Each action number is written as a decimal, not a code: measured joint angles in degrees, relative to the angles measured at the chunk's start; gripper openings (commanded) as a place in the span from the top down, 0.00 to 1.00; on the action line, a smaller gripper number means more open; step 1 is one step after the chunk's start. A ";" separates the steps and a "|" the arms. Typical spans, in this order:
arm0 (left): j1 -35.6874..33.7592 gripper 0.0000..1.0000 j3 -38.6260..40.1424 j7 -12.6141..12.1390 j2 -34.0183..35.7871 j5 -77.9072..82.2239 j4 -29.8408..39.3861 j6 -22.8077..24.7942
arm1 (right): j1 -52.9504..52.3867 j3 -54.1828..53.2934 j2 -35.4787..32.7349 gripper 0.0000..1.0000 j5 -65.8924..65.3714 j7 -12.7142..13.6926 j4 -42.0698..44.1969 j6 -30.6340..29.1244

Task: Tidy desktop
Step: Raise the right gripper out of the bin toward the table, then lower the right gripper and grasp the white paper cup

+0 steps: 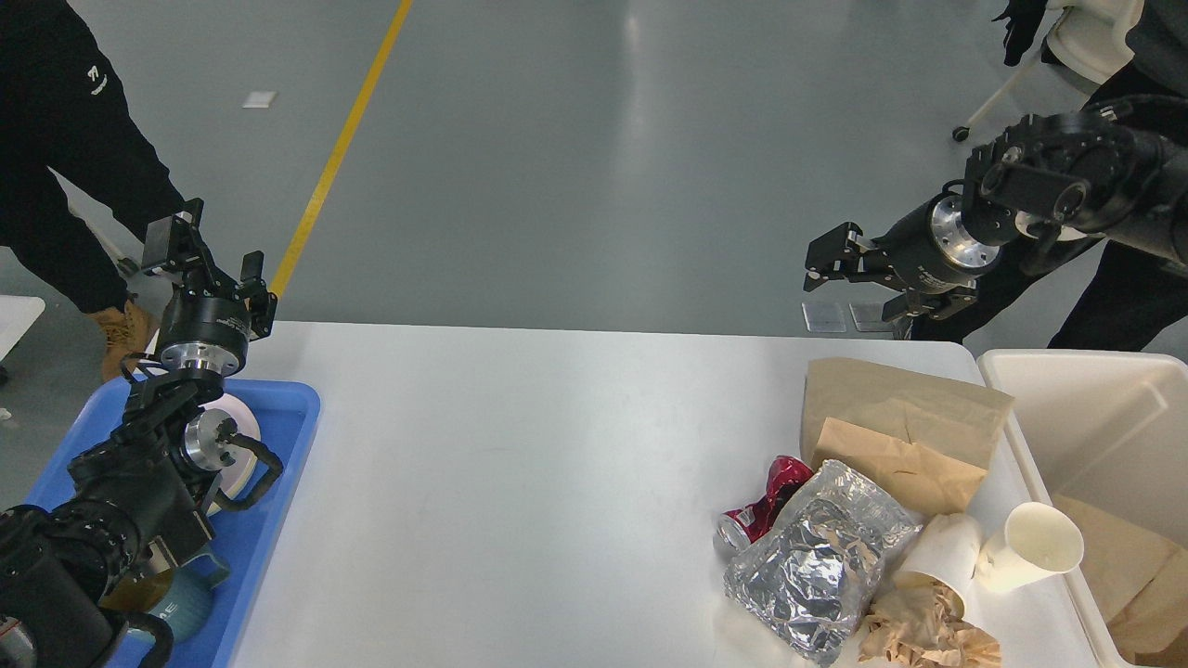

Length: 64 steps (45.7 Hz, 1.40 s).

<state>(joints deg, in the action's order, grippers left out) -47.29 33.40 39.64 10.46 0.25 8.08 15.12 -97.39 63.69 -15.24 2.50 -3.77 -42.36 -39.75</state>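
Note:
The white desktop (520, 464) fills the middle of the head view. At its right end lie a brown paper bag (891, 404), a smaller folded brown bag (896, 468), a crushed red can (763, 508), a silver foil bag (817, 561), two white paper cups (1030, 543) and crumpled brown paper (919, 631). My right gripper (858, 278) is open and empty, in the air beyond the desktop's far right edge, above the paper bag. My left gripper (212, 252) is open and empty, raised over the far left corner.
A blue tray (288, 417) at the left edge holds a white dish (243, 436) and a teal mug (186, 608), partly hidden by my left arm. A cream bin (1086, 399) with brown paper inside stands at the right. People stand at the far left (56, 139) and the far right (1123, 288).

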 measured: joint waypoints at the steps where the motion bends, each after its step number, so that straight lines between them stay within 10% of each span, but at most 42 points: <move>1: 0.00 0.04 0.00 0.00 0.00 0.01 0.00 0.00 | -1.20 0.10 0.34 0.00 0.01 -0.02 -0.69 -1.58; 11: 0.00 0.04 0.00 0.00 0.00 0.01 0.00 0.00 | -9.53 -0.86 1.55 0.00 0.26 -0.16 -6.10 -13.86; 31: 0.00 0.04 0.00 0.00 0.00 0.02 0.00 0.00 | 16.21 -0.23 0.82 0.01 -1.36 0.94 -2.21 -4.81; 64: 0.00 0.04 0.00 0.00 0.00 0.01 0.00 0.00 | 18.04 -0.04 -7.79 0.04 -8.96 3.41 -2.74 -3.14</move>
<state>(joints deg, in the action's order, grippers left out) -47.29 33.40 39.64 10.46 0.27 8.09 15.12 -79.34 63.65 -23.03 -6.46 -0.36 -45.10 -42.89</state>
